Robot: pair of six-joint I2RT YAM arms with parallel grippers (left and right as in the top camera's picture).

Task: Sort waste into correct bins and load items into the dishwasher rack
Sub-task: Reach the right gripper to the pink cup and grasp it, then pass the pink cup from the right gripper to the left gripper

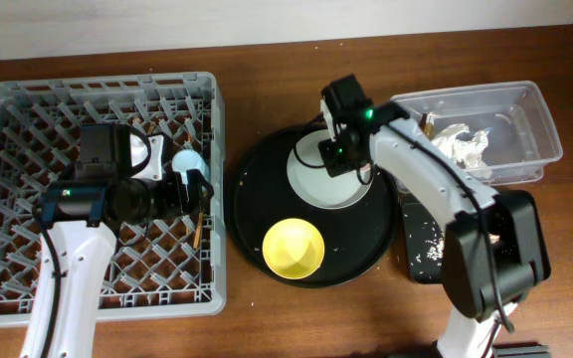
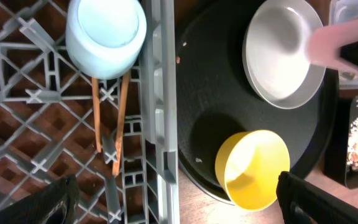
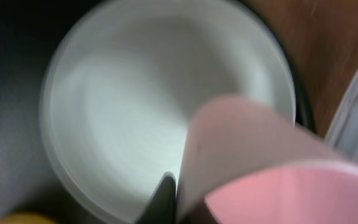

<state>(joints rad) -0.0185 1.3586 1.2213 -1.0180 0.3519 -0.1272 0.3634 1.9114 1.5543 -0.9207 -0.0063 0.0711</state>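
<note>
My right gripper (image 1: 334, 151) is shut on the pale pink cup (image 3: 278, 174), holding it just above the white plate (image 1: 311, 184) on the round black tray. The cup also shows in the left wrist view (image 2: 331, 43). The yellow bowl (image 1: 293, 248) stands on the same tray, in front of the plate. My left gripper (image 2: 179, 199) is open and empty over the right edge of the grey dishwasher rack (image 1: 28, 109). The light blue cup (image 2: 106, 34) and the wooden chopsticks (image 2: 109, 118) lie in the rack.
The clear tub (image 1: 535, 109) at the far right holds the crumpled white napkin (image 1: 466, 141). The shallow black tray (image 1: 421, 244) in front of it holds beige crumbs. The round black tray (image 1: 252, 199) lies between rack and bins.
</note>
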